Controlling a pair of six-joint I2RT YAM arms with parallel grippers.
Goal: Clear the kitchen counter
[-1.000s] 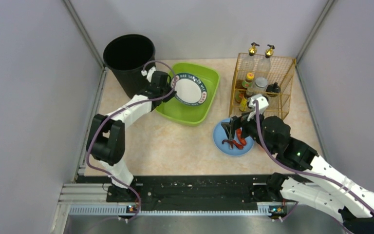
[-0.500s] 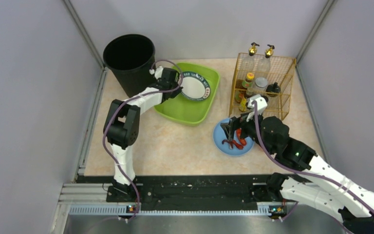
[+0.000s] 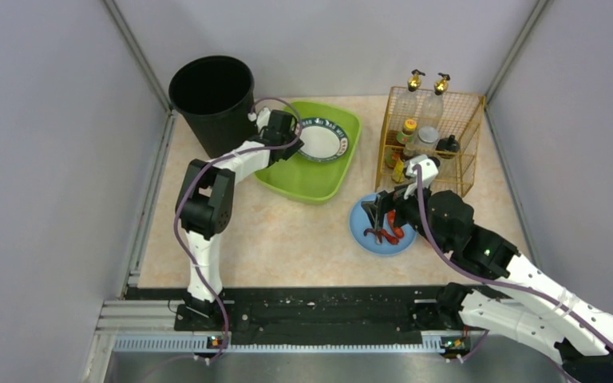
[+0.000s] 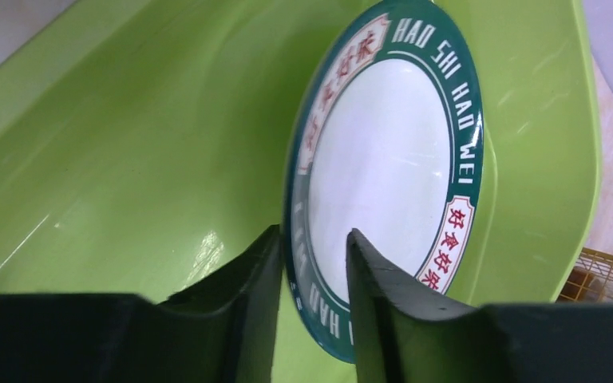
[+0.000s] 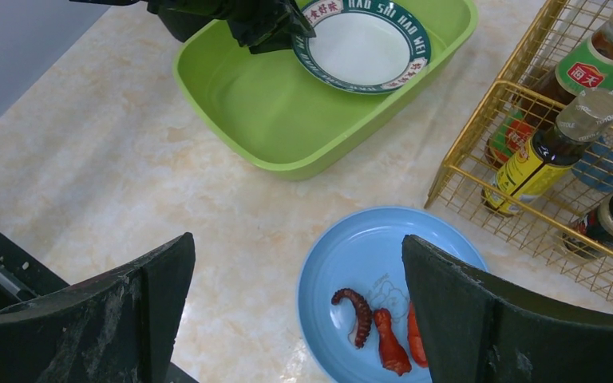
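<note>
The kitchen counter [image 3: 287, 239] is a pale marbled top, also in the right wrist view [image 5: 112, 167]. A green tray [image 3: 311, 195] stands at its back. My left gripper [image 3: 291, 136] is inside the tray [image 4: 128, 120], opening at the left rim of a white plate with a green lettered border [image 4: 383, 167]. The plate [image 3: 323, 140] leans on the tray's far side [image 5: 363, 44]. My right gripper [image 3: 381, 219] is open and empty [image 5: 295, 247], well above a blue plate [image 5: 351, 255]. That plate holds an octopus tentacle [image 5: 359, 315] and red sausage pieces [image 5: 391, 351].
A black bin [image 3: 211, 92] stands at the back left, close to the left arm. A gold wire rack [image 3: 467, 104] with several bottles [image 5: 543, 144] stands right of the tray, just behind the blue plate. A black rail [image 3: 311, 307] runs along the near edge. Grey walls close in three sides.
My left arm has swung right and carried the plate further back and lower into the green tray, where it now lies flatter. The right arm has not moved.
</note>
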